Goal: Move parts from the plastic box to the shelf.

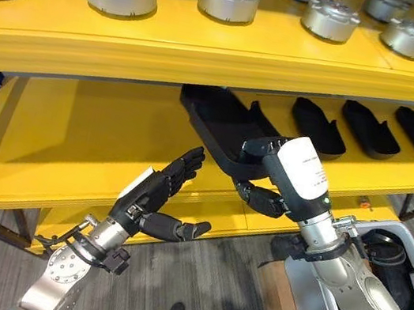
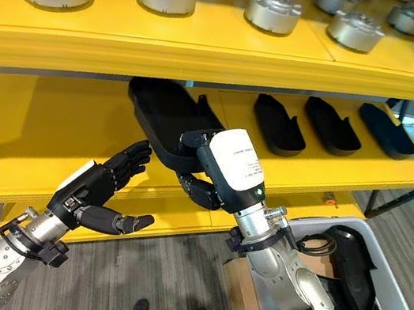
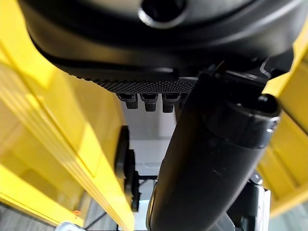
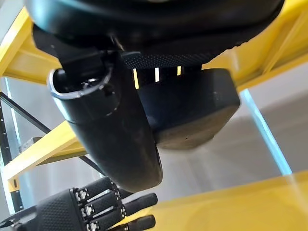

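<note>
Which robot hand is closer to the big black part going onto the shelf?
The right hand. It grips the black part at its near end, over the lower shelf. The left hand hovers open beside it, not touching.

A long black moulded part [image 1: 217,121] with a raised rim is held slanted above the front edge of the yellow shelf [image 1: 72,147], its near end overhanging, with three like black parts [image 1: 318,126] side by side further right, and more dark parts in the grey plastic box [image 2: 397,305].
</note>
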Controlling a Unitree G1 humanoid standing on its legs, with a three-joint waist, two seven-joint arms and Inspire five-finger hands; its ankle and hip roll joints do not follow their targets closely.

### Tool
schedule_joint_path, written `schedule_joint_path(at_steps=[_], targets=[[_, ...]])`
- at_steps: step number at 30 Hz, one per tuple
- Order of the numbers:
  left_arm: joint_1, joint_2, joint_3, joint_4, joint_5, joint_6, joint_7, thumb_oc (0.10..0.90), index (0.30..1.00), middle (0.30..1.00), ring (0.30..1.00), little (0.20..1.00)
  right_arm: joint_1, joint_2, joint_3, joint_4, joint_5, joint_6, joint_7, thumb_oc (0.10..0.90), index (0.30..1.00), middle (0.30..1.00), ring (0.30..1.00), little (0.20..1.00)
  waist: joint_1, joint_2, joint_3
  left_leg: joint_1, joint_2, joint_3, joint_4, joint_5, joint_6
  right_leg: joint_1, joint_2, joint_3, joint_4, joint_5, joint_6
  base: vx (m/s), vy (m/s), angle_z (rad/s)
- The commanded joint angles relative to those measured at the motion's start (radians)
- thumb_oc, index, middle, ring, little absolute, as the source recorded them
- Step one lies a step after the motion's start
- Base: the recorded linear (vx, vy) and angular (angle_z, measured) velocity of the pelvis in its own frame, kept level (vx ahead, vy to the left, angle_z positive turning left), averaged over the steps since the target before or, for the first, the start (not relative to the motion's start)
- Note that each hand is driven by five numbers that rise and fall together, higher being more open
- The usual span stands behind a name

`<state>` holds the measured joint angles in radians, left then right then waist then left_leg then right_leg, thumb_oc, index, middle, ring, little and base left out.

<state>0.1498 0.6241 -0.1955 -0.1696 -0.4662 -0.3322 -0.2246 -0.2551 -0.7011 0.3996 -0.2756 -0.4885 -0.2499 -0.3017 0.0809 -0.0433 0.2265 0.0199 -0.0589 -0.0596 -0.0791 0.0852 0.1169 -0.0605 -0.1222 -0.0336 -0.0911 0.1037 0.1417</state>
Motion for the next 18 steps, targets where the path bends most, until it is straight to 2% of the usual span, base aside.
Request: schedule_joint_path(at_steps=[1,5,9,13,16,18], targets=[[-0.072,0.001,0.015,-0.116,-0.024,-0.112,-0.013,0.900,1.000,1.000,1.000,1.000,-0.137,-0.007,-0.026,-0.049,0.045,-0.047,-0.098,0.400,0.300,0.300,0.300,0.300,-0.032,-0.011,-0.052,0.096,0.013,0.002,-0.008,-0.183,-0.035,-0.099,0.042,0.096,0.031,0.086,0.028,0.14,-0.125,0.41],[-0.084,0.007,0.007,-0.100,-0.029,-0.106,-0.033,0.900,1.000,1.000,1.000,1.000,-0.140,-0.009,-0.026,-0.008,0.049,-0.048,-0.095,0.400,0.300,0.300,0.300,0.300,-0.030,-0.019,-0.048,0.102,0.008,-0.036,-0.004,-0.186,-0.031,-0.090,0.049,0.113,0.044,0.081,0.017,0.14,-0.152,0.81],[-0.063,0.001,0.023,-0.103,-0.036,-0.103,-0.056,0.900,1.000,1.000,1.000,1.000,-0.151,-0.007,-0.012,0.026,0.064,-0.006,-0.107,0.400,0.300,0.300,0.300,0.300,-0.017,-0.032,-0.040,0.102,0.009,-0.016,0.022,-0.209,-0.031,-0.056,0.037,0.076,0.072,0.049,0.007,0.16,-0.131,0.08],[-0.035,-0.007,0.038,-0.116,-0.035,-0.091,-0.052,0.900,1.000,1.000,1.000,1.000,-0.122,-0.004,-0.011,0.026,0.048,0.006,-0.101,0.400,0.300,0.300,0.300,0.300,-0.016,-0.029,-0.038,0.103,0.004,0.006,0.046,-0.231,-0.029,-0.030,0.034,0.052,0.097,0.018,-0.002,0.15,-0.060,0.00],[-0.021,-0.004,0.048,-0.125,-0.056,-0.089,-0.071,0.900,1.000,1.000,1.000,1.000,-0.123,-0.003,0.001,0.051,0.052,0.028,-0.108,0.400,0.300,0.300,0.300,0.300,-0.011,-0.024,-0.034,0.101,0.017,0.022,0.045,-0.228,-0.036,-0.016,0.031,0.032,0.107,-0.006,-0.011,0.12,-0.061,-0.04],[-0.015,-0.004,0.050,-0.130,-0.056,-0.089,-0.079,0.900,1.000,1.000,1.000,1.000,-0.121,-0.003,0.003,0.068,0.036,0.020,-0.118,0.400,0.300,0.300,0.300,0.300,-0.009,-0.019,-0.032,0.101,0.021,0.032,0.042,-0.226,-0.038,-0.006,0.028,0.021,0.105,-0.014,-0.012,0.12,-0.064,0.02]])
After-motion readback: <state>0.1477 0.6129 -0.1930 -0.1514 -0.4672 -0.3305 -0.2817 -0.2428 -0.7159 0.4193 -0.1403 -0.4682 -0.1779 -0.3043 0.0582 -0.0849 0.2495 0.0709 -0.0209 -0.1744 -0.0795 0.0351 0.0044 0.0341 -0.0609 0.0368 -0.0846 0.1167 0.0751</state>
